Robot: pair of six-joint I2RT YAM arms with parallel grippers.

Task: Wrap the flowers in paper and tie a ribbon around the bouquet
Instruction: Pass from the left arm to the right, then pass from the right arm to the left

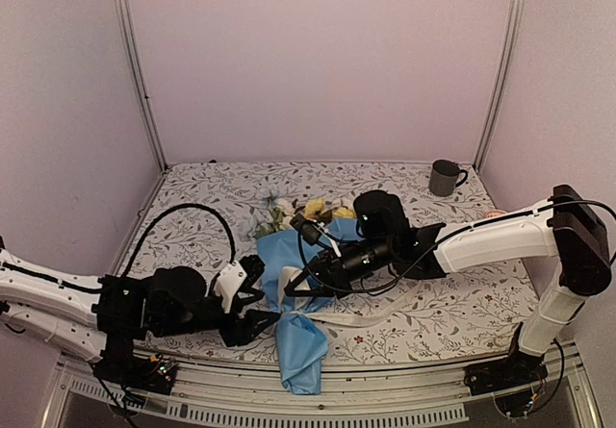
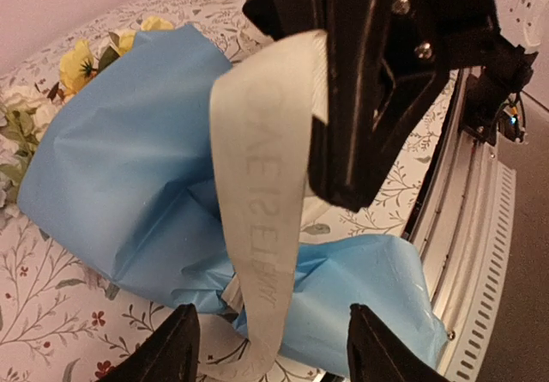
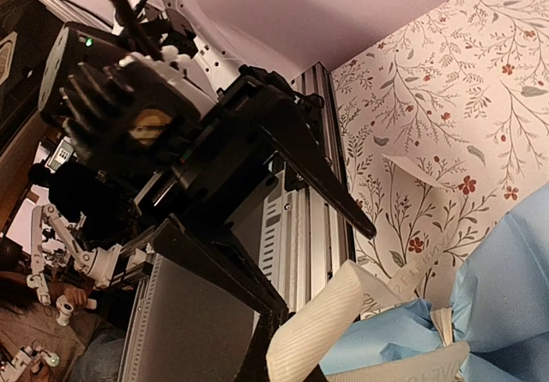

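Observation:
The bouquet (image 1: 289, 269) lies mid-table as a light blue paper (image 2: 129, 167) cone, its narrow end (image 1: 303, 356) towards the front edge. White and yellow flowers (image 1: 298, 212) poke from its far end, and yellow blooms (image 2: 81, 60) show in the left wrist view. My right gripper (image 1: 289, 291) is shut on the cream ribbon (image 2: 257, 227). The ribbon hangs down across the paper and trails away to the right (image 1: 375, 317). My left gripper (image 2: 274, 348) is open, with its fingers either side of the hanging ribbon and not touching it. In the right wrist view the ribbon (image 3: 322, 335) sticks out of my right gripper (image 3: 292, 373).
A grey mug (image 1: 445, 177) stands at the back right on the floral tablecloth (image 1: 192, 192). A metal rail (image 1: 385, 394) runs along the front edge close to the cone's tip. The enclosure's posts and walls surround the table.

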